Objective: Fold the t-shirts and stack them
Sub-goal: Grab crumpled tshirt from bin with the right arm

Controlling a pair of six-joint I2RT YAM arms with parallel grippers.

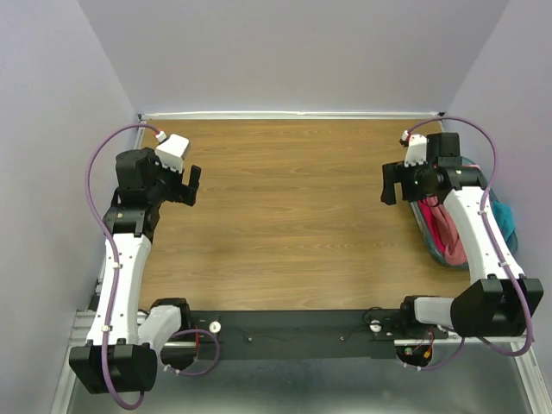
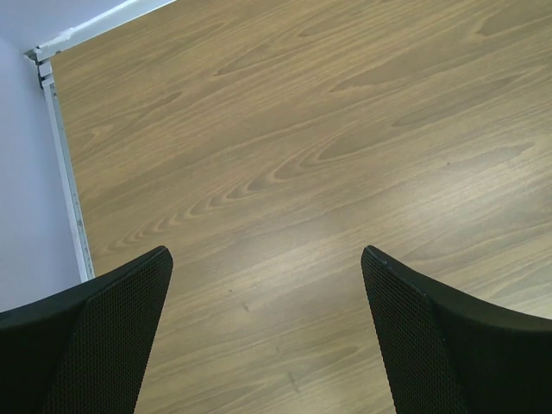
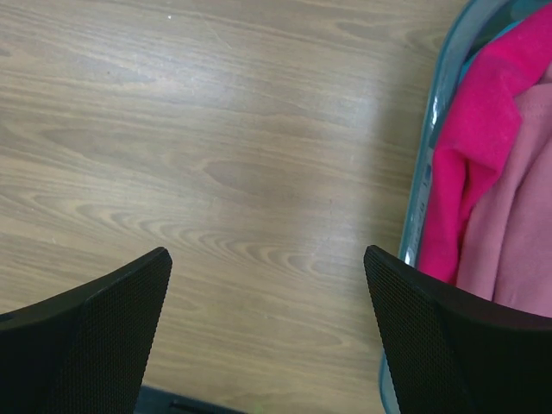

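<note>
The t-shirts lie bunched in a round teal basket (image 3: 429, 147) at the table's right edge. In the right wrist view a magenta-red shirt (image 3: 483, 147) lies against the rim with a salmon-pink one (image 3: 517, 241) beside it. From above, the pink and magenta cloth (image 1: 447, 235) shows under my right arm. My right gripper (image 1: 391, 184) (image 3: 266, 251) hovers open over bare wood just left of the basket, its right finger (image 3: 448, 336) near the rim. My left gripper (image 1: 191, 185) (image 2: 266, 252) is open above the table's far left, holding nothing.
The wooden table (image 1: 293, 207) is walled at the back and both sides. A white rail (image 2: 65, 164) runs along the left edge near my left gripper. The arm bases and a black bar (image 1: 293, 332) line the near edge.
</note>
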